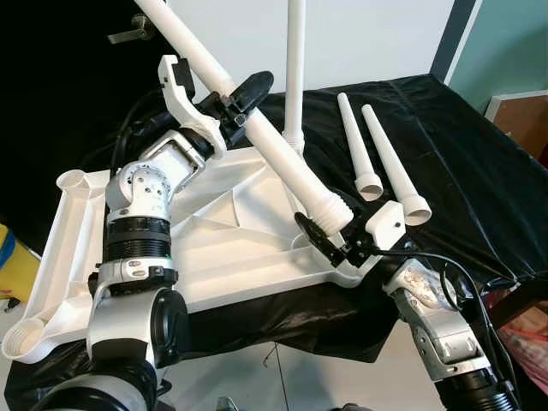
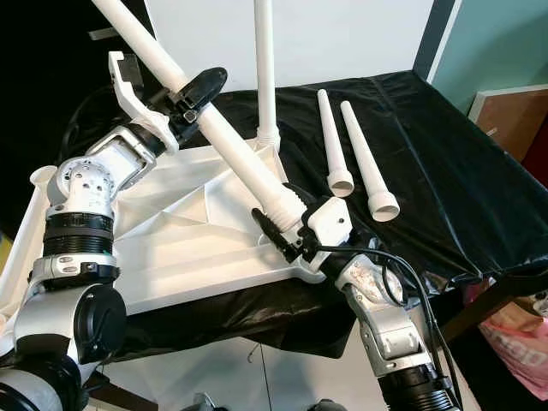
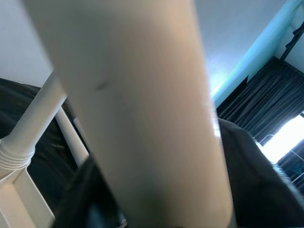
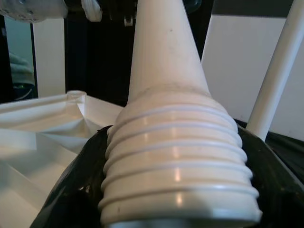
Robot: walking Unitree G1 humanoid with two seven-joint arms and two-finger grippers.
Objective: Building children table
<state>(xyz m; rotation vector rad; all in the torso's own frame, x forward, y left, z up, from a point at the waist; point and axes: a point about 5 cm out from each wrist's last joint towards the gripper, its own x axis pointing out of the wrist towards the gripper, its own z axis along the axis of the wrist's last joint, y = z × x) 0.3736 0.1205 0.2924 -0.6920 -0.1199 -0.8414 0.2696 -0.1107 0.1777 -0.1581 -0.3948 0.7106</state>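
**A:** What do your eyes show?

**Me:** The white tabletop (image 1: 231, 248) lies upside down on the black-draped desk (image 1: 462, 163). One leg already stands upright in its far corner socket (image 1: 295, 68), and two spare legs (image 1: 381, 163) lie on the cloth beside it. I hold a fourth leg (image 1: 265, 128) slanted across the tabletop. My left claw (image 1: 235, 98) is clamped on its upper shaft, with the forearm raised and the wrist bent inward. My right claw (image 2: 287, 227) grips the ribbed end just above the near corner, that arm reaching up from below the desk edge.

**A:** And the left wrist?

**Me:** The shaft (image 3: 137, 118) is a pale blur right up close.

**A:** Right wrist?

**Me:** The threaded collar (image 4: 178, 166) sits between my black fingers (image 4: 71, 190).

**A:** The risk?

**Me:** I judge the leg is too tilted: it could cross-thread, or push the tabletop off the desk.
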